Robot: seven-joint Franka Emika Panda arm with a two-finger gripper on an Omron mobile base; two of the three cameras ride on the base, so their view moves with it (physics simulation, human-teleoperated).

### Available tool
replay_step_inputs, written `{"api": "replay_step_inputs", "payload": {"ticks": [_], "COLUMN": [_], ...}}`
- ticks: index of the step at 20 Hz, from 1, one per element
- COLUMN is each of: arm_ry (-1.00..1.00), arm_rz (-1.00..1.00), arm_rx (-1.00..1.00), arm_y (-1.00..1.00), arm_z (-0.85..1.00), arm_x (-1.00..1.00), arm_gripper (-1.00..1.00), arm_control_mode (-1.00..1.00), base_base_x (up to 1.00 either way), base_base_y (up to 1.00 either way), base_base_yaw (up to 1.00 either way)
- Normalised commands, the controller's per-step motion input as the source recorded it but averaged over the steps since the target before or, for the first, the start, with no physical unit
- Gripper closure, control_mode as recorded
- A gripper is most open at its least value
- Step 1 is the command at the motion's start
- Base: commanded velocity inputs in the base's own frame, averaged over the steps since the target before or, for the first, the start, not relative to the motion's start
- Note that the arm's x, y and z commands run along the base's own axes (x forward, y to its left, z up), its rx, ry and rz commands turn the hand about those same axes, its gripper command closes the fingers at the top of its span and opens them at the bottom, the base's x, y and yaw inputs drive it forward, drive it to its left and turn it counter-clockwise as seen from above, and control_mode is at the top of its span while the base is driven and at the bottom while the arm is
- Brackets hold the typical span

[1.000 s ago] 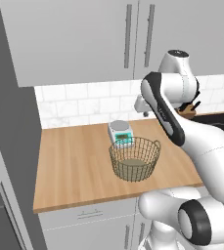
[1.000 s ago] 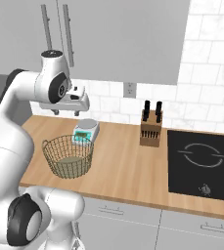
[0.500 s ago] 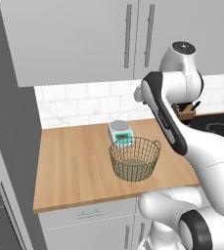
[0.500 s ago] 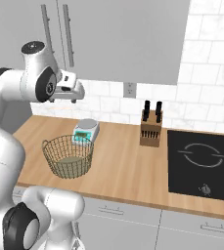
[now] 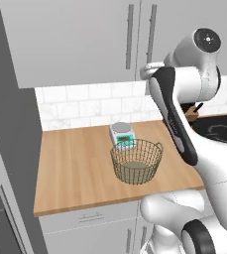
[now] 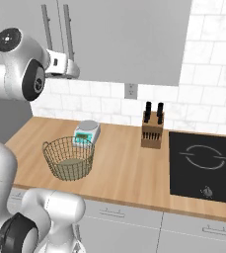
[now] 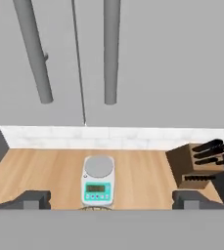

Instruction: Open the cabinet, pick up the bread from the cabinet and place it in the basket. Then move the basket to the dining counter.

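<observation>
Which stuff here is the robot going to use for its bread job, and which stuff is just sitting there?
For the job:
- the cabinet, shut, with its long silver handle
- the basket on the wood worktop
- the gripper, raised toward the handles

Just sitting there:
- the kitchen scale behind the basket
- the knife block
- the black hob

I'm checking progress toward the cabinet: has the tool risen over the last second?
Yes. Against the fixed cabinet, the tool has climbed from mid-backsplash height up to the door's lower edge by the handles.

The basket (image 6: 69, 160) sits on the wood worktop (image 6: 119, 168), just in front of the kitchen scale (image 6: 86, 133). A knife block (image 6: 152, 131) stands to the scale's right.
</observation>
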Motion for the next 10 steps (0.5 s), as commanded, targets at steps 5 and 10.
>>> {"api": "replay_step_inputs", "payload": {"ticks": [5, 10], "arm_ry": [-0.22, -0.06], "arm_rz": [0.00, 0.00], "arm_rx": [0.01, 0.00], "arm_y": [0.09, 0.17], "arm_z": [0.53, 0.00], "arm_x": [0.05, 0.37], "arm_gripper": [-1.00, -1.00], "arm_control_mode": [-1.00, -1.00], "base_base_x": [0.00, 0.00], "base_base_y": [0.00, 0.00], "base_base_yaw": [0.00, 0.00]}}
